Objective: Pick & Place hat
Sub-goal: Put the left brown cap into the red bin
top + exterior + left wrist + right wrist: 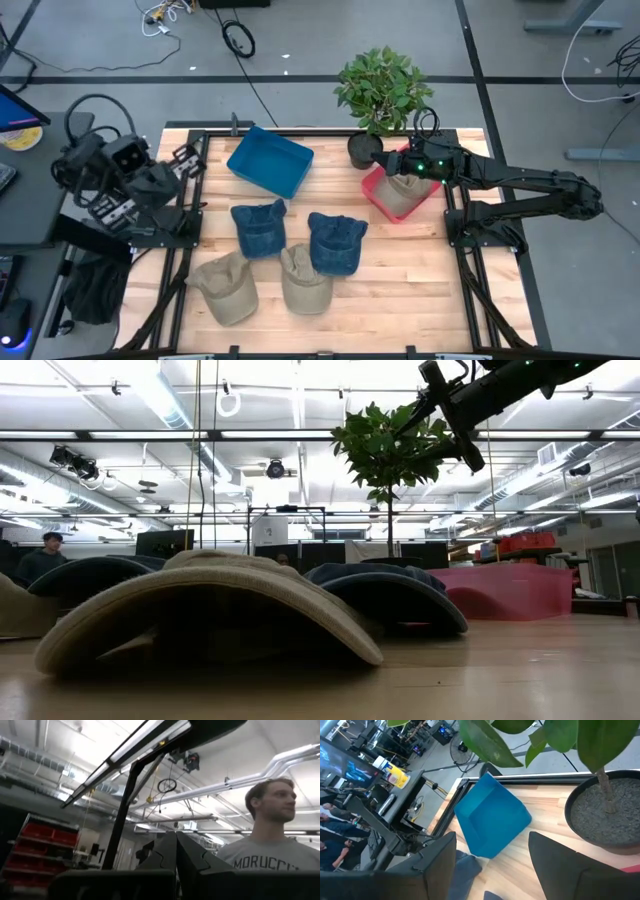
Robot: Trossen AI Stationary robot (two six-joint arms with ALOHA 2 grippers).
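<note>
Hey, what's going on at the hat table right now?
Right gripper open above pink bin, tan hat inside. Left gripper shut, moving at table edge. Four hats on table. Nothing blocking.

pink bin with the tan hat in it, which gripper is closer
Right. The right gripper hovers open just over the pink bin, above its tan hat. The left gripper is moving, shut, at the table's far left edge.

Two dark, jointed arms with looping black cables; the right arm (530,190) shows small green lights.
</note>
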